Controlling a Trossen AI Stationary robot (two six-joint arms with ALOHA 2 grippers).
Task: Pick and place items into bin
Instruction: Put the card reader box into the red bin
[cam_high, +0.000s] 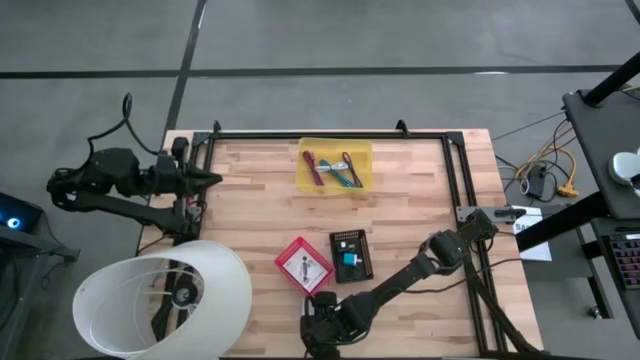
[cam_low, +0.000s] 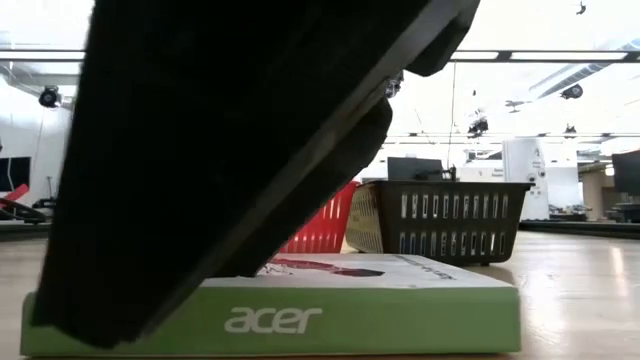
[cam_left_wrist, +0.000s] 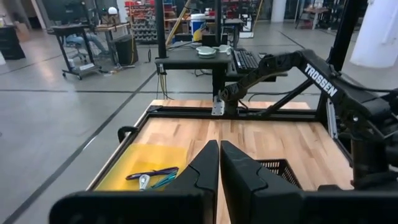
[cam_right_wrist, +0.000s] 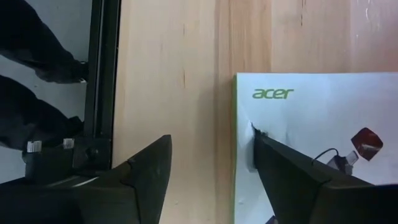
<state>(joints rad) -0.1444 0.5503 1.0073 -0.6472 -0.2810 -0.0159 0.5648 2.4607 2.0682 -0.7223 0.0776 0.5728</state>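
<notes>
The items lie on a yellow tray (cam_high: 335, 165) at the table's far middle: a purple pen (cam_left_wrist: 152, 173), a silver piece (cam_left_wrist: 144, 182), a teal-handled tool (cam_high: 350, 175) and a magenta pen (cam_high: 318, 168). My left gripper (cam_high: 212, 178) (cam_left_wrist: 219, 152) is shut, hovering at the table's left side and pointing toward the right. My right gripper (cam_high: 325, 318) (cam_right_wrist: 210, 146) is open at the near edge, pointing down over a white, green-edged acer box (cam_right_wrist: 311, 124) (cam_low: 300, 300) lying flat on the wood. A red bin (cam_high: 303, 265) and a black bin (cam_high: 350, 255) stand at the near middle. My right gripper comes at the acer box from above. One finger (cam_right_wrist: 267, 162) is over the box's white top, just inside its green long edge (cam_right_wrist: 237, 155); the other finger (cam_right_wrist: 152, 165) is over bare wood beside the box. Whether either finger touches the box, I cannot tell.
A large white lampshade (cam_high: 160, 300) lies at the table's near left corner. A black metal frame (cam_high: 460, 180) runs along the table's far and right sides. Bare wood lies between the tray and the bins. In the low view my right gripper (cam_low: 230, 150) blocks much of the scene.
</notes>
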